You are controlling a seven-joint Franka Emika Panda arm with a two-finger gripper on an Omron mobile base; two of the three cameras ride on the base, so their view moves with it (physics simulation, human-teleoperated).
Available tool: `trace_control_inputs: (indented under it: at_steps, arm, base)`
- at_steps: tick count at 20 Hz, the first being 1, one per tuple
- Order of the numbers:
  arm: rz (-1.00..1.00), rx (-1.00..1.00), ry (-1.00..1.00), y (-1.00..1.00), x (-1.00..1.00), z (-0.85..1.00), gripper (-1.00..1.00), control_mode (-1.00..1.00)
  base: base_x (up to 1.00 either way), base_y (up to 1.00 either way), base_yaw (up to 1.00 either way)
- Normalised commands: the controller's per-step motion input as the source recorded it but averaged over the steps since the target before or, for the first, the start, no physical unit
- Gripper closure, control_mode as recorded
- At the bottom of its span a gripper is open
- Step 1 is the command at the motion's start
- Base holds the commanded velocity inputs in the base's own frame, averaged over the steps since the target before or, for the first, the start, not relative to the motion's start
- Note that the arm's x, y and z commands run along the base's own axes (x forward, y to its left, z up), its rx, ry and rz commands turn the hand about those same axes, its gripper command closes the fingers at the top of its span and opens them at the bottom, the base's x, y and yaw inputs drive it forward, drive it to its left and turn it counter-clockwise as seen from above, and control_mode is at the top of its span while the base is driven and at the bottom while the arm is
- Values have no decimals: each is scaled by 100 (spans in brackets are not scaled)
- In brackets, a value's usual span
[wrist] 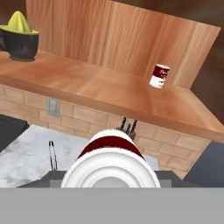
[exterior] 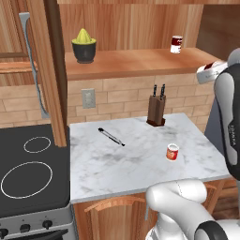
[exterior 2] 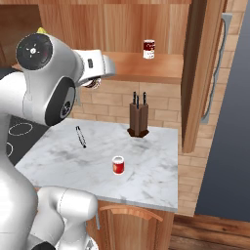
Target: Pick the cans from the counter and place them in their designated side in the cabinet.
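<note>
Held can: dark red can with white band (wrist: 110, 164), lying on its side, its pale round end toward the hand camera.
Claw: (exterior 2: 93, 83) raised in front of the cabinet shelf, closed around that can; in the right base view the can end peeks from under the white hand; fingers themselves hidden by the can.
Cabinet shelf: (wrist: 87, 85) long brown board with plank back, ahead of and slightly below the claw.
Can already shelved: (exterior: 176, 44) upright toward the right end of the shelf, near the back panel.
Juicer: (exterior: 84, 45) yellow cone in dark bowl, left part of the shelf, well apart from the shelved can.
Desk: (exterior: 93, 164) white marble slab below the shelf.
Can on desk: (exterior: 172, 152) orange-red, upright, near the front right corner, untouched.
Knife block: (exterior: 156, 110) at the back of the desk.
Pen-like tool: (exterior: 111, 136) lying mid-desk.
Step in hand: carrying the held can to the shelf, by my reading.
Next move calls for: reaching over the shelf edge, righting the can, setting it down clear of the shelved can.
</note>
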Motion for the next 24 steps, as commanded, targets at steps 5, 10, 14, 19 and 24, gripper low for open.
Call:
trace_control_inputs:
  at_steps: [5, 10, 14, 19, 24]
  arm:
    - [0, 0, -1, 0, 25, 5, 100, -100]
    - [0, 0, -5, 0, 22, 1, 100, -100]
    - [0, 0, -6, 0, 23, 0, 100, -100]
    - [0, 0, -6, -3, 25, 0, 100, -100]
    - [0, 0, -1, -3, 30, 0, 100, -100]
  base:
    - [0, 0, 0]
    - [0, 0, 0]
    - [0, 0, 0]
    - [0, 0, 0]
    - [0, 0, 0]
